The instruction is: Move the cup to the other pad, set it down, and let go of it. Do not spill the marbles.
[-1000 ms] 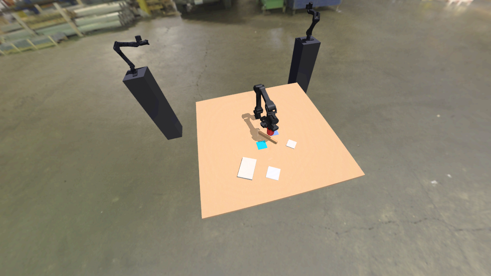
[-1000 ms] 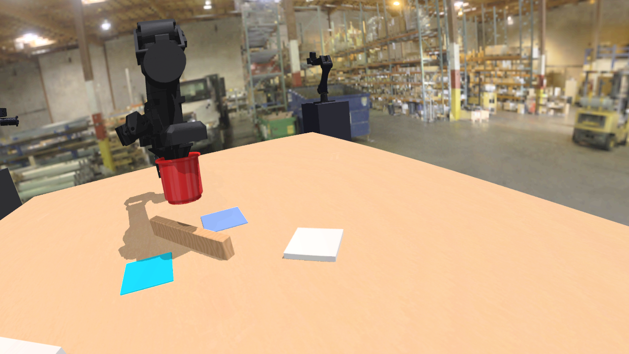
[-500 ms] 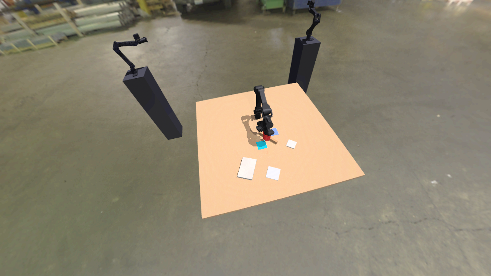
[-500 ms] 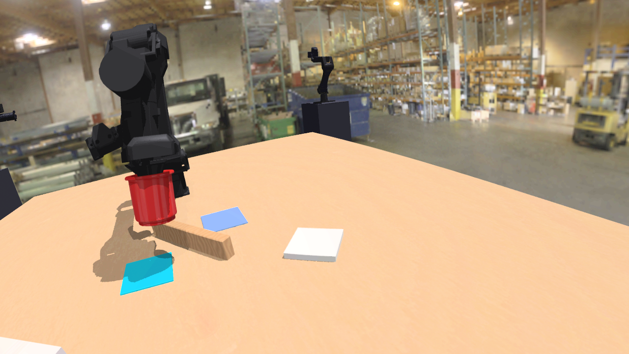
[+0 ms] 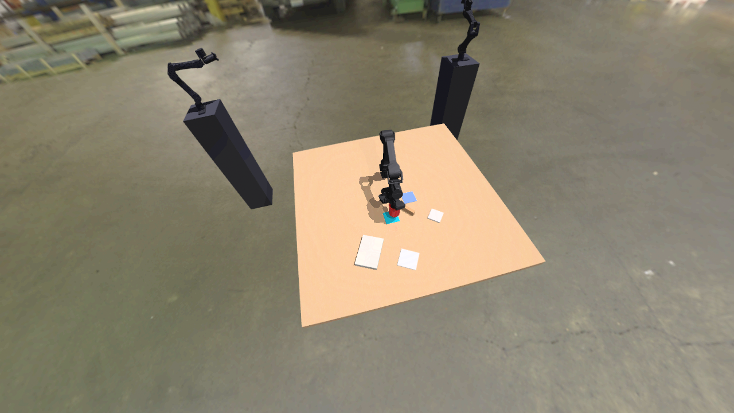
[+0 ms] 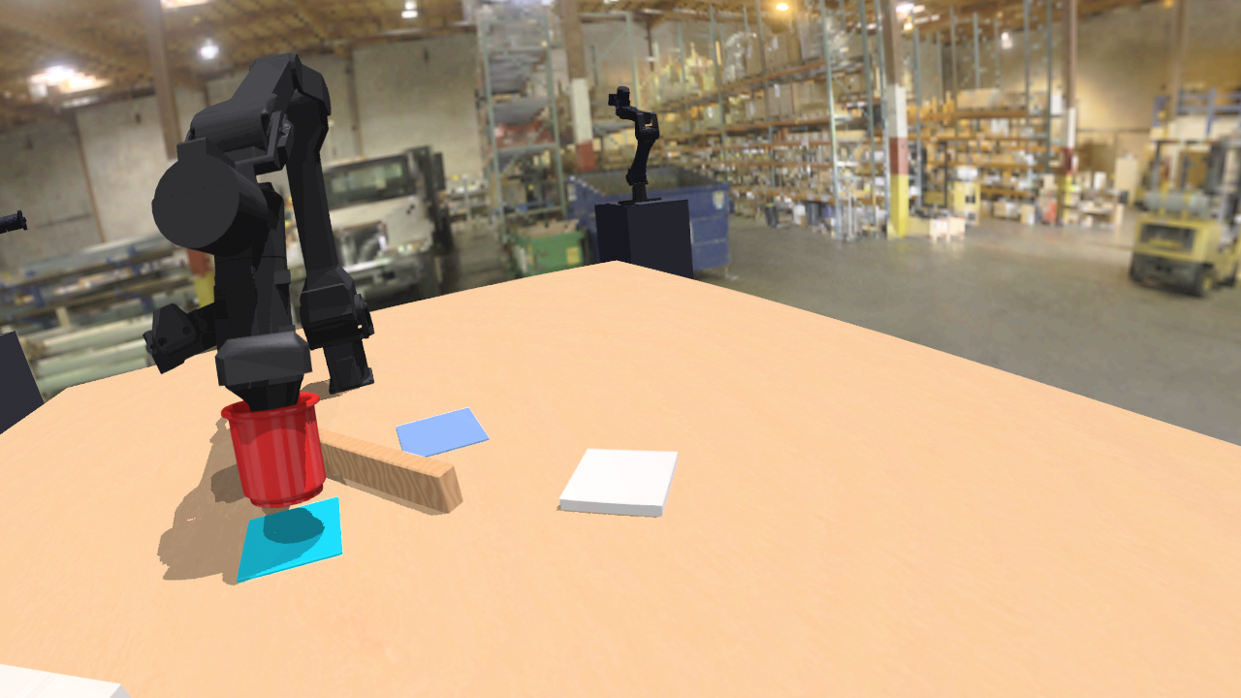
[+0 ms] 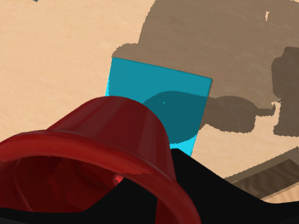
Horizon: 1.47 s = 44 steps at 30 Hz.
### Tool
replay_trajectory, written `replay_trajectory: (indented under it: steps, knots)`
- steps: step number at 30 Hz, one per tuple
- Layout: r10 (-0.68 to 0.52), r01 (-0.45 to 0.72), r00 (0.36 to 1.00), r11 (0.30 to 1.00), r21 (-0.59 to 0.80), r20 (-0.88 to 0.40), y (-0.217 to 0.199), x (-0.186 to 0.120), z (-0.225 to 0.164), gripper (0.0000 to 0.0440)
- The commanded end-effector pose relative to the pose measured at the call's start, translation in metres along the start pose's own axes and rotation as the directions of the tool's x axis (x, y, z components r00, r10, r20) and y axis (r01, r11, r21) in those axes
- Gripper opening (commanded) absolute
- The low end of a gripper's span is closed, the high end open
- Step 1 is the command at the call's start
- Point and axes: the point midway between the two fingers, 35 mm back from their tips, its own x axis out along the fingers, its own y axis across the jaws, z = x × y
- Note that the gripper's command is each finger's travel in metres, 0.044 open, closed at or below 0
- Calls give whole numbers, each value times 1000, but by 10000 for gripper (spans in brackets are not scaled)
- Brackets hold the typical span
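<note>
1. Farthest left from where I'm standing, a dark pedestal (image 5: 230,154) carries a second black arm (image 5: 184,77); it stands beside the wooden table (image 5: 333,287) (image 6: 780,538) (image 7: 62,37).
2. Next, a thick white slab (image 5: 369,251) (image 6: 51,681) lies flat on the tabletop; only its corner shows in the exterior view.
3. The cyan pad (image 5: 390,219) (image 6: 290,555) (image 7: 156,73) lies beyond the slab, with a dark shadow across it.
4. Over that pad is the red cup (image 5: 393,211) (image 6: 277,456) (image 7: 115,118), nearly upright and just off the surface; the gripper (image 5: 396,206) (image 6: 275,400) (image 7: 163,155) has its jaws clamped on the cup's wall, one finger inside the mouth (I can't make out the marbles in that gloom).
5. Just right of the cup, a long wooden block (image 5: 409,210) (image 6: 390,468) (image 7: 271,178) lies between the cyan pad and the blue pad (image 5: 409,197) (image 6: 444,431); nearer the front edge is a pale square (image 5: 408,259).
6. Farther right, a small white tile (image 5: 435,215) (image 6: 619,482) lies flat, well apart from the cup.

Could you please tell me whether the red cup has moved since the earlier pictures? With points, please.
Yes, the cup (image 5: 394,211) (image 6: 279,456) (image 7: 124,119) has crossed the wooden block (image 5: 408,210) (image 6: 395,471) (image 7: 269,177) toward the cyan pad (image 5: 391,219) (image 6: 299,555) (image 7: 156,74).
</note>
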Motion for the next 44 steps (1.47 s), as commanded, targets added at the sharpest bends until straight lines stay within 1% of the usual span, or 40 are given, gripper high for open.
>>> replay_trajectory:
  steps: [1,5,8,12,15,24,29,35,37,44]
  knots:
    - [-7,7,1000,1000,3,5,-4,10,2,6]
    - [-9,9,1000,1000,11,9,-8,21,3,26]
    - [-11,11,1000,1000,19,10,-11,27,5,54]
    - [17,-18,1000,999,38,14,-8,26,10,132]
    - [44,-45,999,998,48,18,-5,22,14,136]
    - [92,-92,996,994,61,5,-9,3,16,178]
    - [123,-123,992,990,74,6,-9,-11,19,205]
    - [166,-167,986,982,89,19,-8,-33,26,228]
    - [182,-184,983,979,92,28,-7,-41,29,250]
    - [214,-219,976,969,114,49,-4,-61,40,395]
